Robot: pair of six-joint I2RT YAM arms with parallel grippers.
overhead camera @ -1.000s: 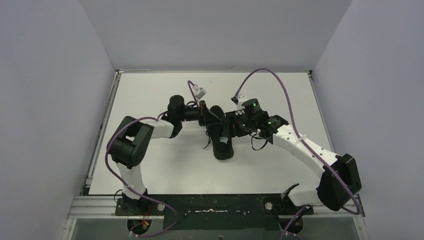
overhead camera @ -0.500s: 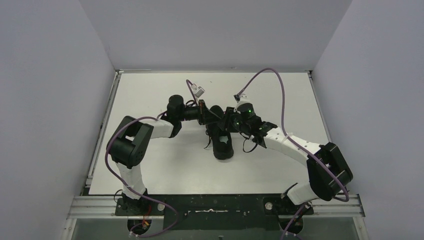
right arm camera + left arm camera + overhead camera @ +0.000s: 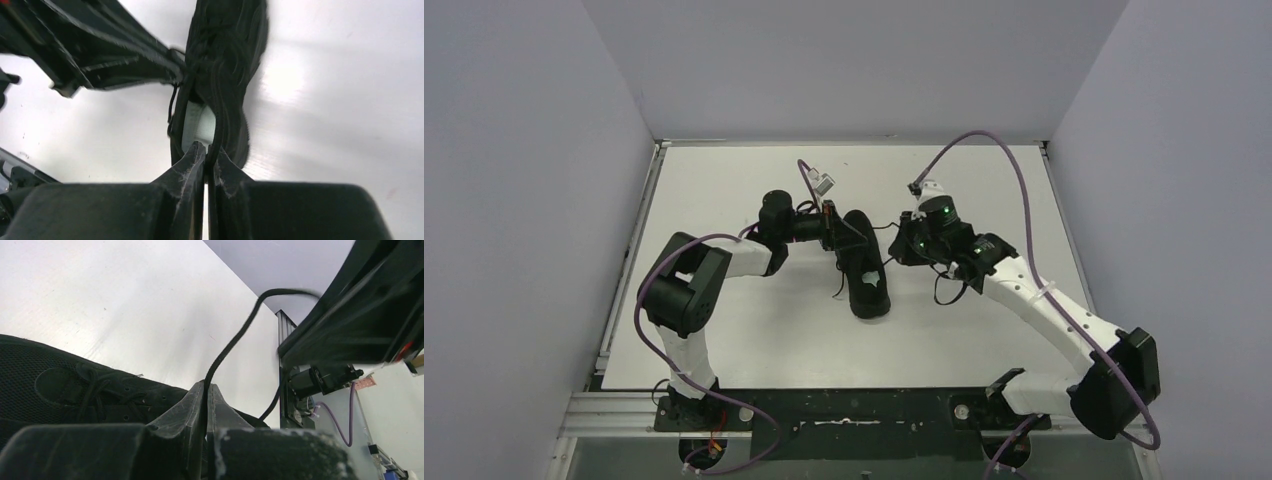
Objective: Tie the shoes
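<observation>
Shoe [image 3: 865, 270] sits between your grippers, just right of the left gripper [image 3: 206, 386] and left of the right gripper [image 3: 206, 146]. Your right jaws, apart a second ago, are now pressed together on a lace strand [image 3: 216, 131] and have drawn away from the shoe. Your left gripper pinches the other lace [image 3: 235, 337]. With both strands held, you can likely start pulling them taut.

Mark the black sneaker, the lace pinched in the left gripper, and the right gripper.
black sneaker [image 3: 865, 262], top external view, on the middle of its upper.
lace [image 3: 234, 337], left wrist view, mid-strand on the rising curve.
right gripper [image 3: 206, 150], right wrist view, between its closed fingertips.
</observation>
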